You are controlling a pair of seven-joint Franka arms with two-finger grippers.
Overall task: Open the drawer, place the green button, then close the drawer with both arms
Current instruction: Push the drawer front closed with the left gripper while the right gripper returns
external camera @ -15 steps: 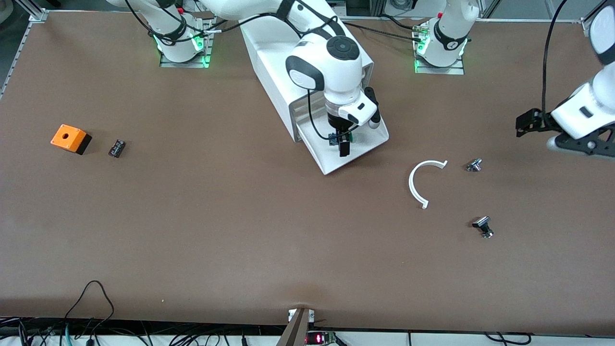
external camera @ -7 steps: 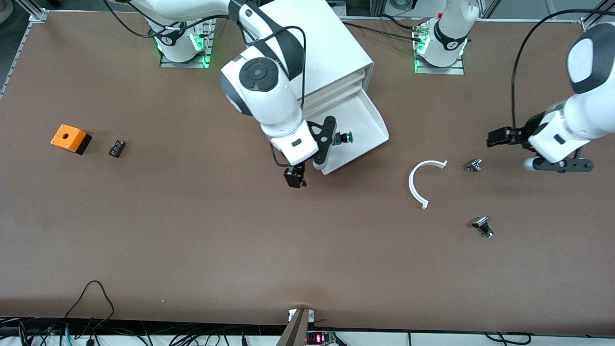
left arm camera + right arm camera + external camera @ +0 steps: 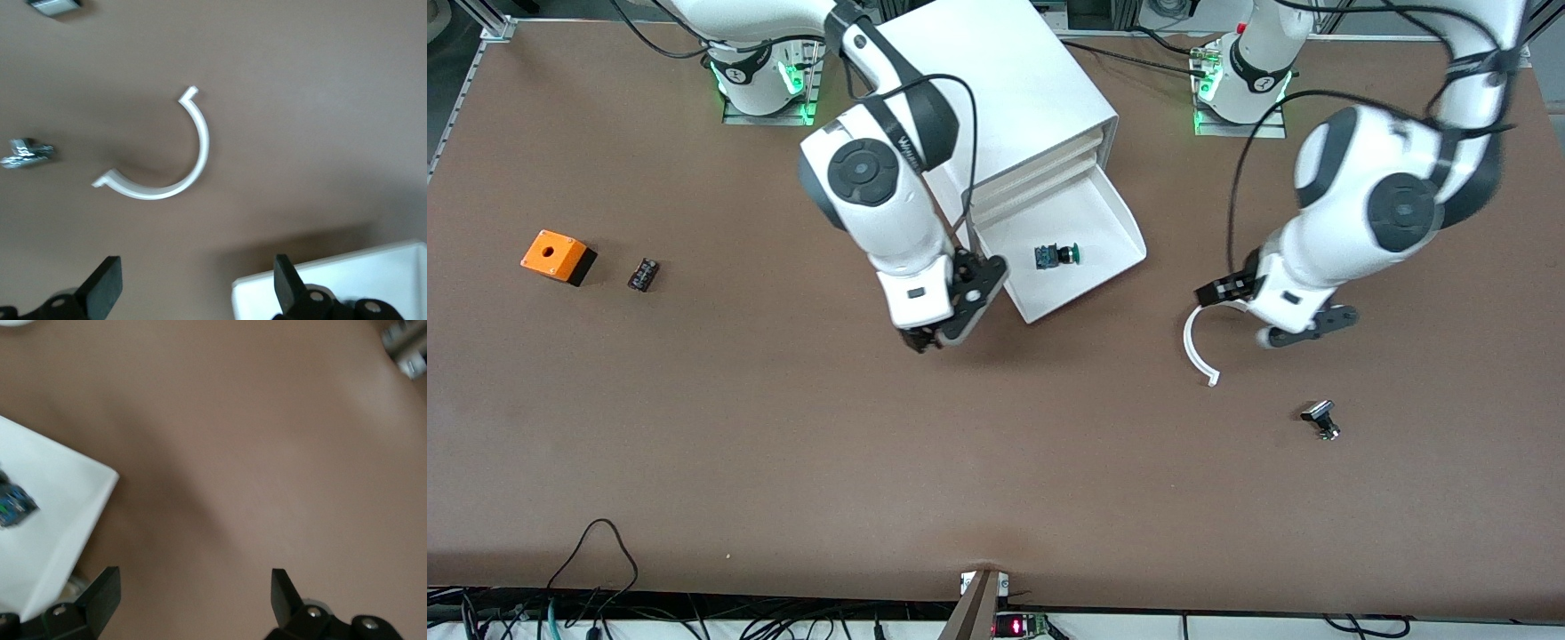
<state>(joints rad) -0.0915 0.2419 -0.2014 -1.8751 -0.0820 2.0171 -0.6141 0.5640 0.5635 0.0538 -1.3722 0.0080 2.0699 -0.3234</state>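
Observation:
The lowest drawer of the white cabinet stands pulled out. The dark-green-capped button lies on its side inside it. My right gripper is open and holds nothing. It is high over the table beside the drawer's front corner toward the right arm's end. The right wrist view shows that corner and the button's blue body past the open gripper. My left gripper is open and holds nothing, over one end of a white arc. Its wrist view shows the open gripper near the drawer's other corner.
A white arc lies between the drawer and my left arm. A small silver-and-black part lies nearer the front camera. Another such part lies beside the arc. An orange box and a small black part lie toward the right arm's end.
My right gripper left the button in the drawer and swung out to the table beside the drawer's corner. My left arm swept in from the table's end to over the white arc.

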